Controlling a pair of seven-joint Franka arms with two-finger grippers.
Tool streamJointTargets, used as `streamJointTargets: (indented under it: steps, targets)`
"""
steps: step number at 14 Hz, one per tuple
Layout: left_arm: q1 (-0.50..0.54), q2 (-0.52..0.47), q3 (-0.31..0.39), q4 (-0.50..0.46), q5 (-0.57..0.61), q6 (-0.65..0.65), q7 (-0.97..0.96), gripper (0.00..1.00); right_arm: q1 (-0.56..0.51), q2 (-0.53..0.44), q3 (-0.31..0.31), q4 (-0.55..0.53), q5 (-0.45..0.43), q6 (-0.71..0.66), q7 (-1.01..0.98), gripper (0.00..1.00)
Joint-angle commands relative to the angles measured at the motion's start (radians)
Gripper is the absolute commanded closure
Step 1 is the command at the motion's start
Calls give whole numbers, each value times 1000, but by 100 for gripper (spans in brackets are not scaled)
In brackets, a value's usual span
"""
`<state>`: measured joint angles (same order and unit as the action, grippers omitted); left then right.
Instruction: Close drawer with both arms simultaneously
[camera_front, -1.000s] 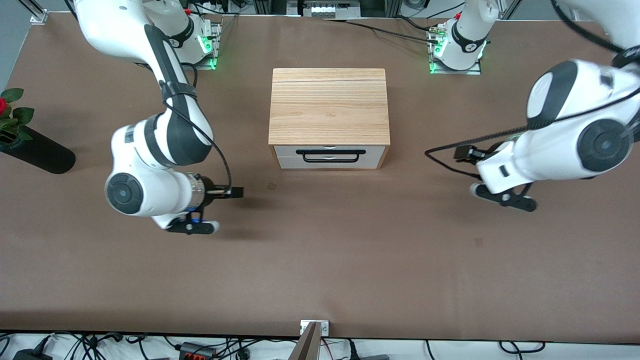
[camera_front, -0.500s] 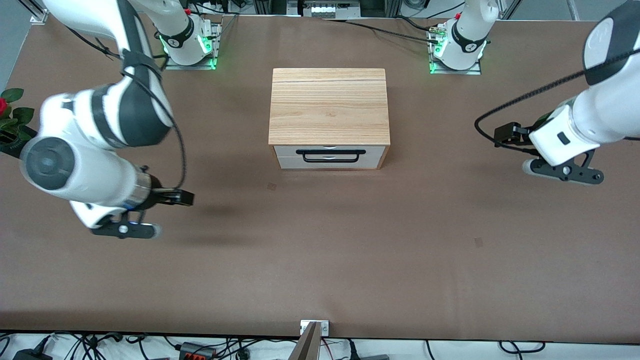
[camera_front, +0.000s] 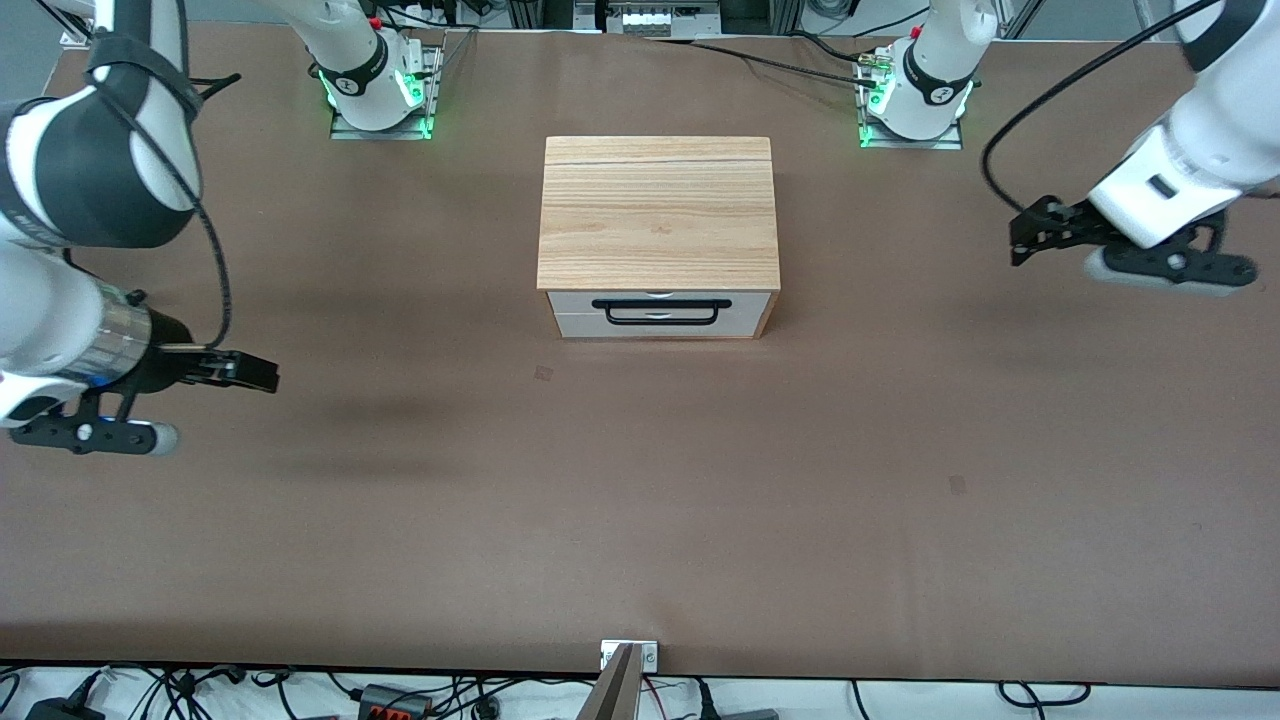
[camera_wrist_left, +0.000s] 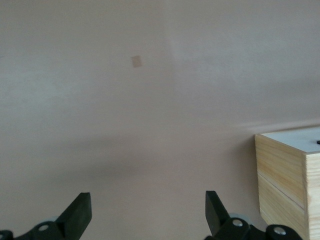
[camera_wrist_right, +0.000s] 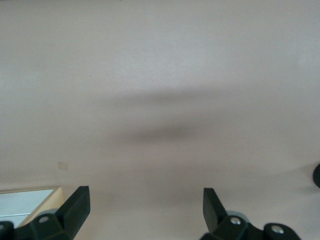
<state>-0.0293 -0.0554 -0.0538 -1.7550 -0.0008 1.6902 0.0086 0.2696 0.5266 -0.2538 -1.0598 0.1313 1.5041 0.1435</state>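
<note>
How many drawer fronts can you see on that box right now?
2, stacked on the wooden box face toward the front camera: the drawer with the black bar handle above, a second panel beneath it. Both look shut; none appear hidden.

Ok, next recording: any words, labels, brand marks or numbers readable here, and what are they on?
No readable text in any view.
Drawer: plain white front panel, no label.
Wooden casing: bare wood grain only.
Arm bases: a small dark mark on the black band, too small to read.
Table: two small square patches, no writing.
Left gripper and right gripper: both open over bare table, unmarked.
</note>
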Motion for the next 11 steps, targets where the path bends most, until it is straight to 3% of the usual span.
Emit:
streamJointTargets:
  steps: [1,6,9,11]
  targets:
    - [-11,-27,28,-47,19,31,-19,0,-32,-42,11,-6,-10,-18,-18,0]
    - [-21,-32,14,-43,24,28,-16,0,-26,-85,13,-26,-36,-5,1,0]
    - [-20,-34,11,-43,24,22,-15,0,-53,-221,21,-196,-59,51,-7,0]
    - [-20,-35,11,-43,24,22,-13,0,-113,-308,74,-307,-62,82,-8,0]
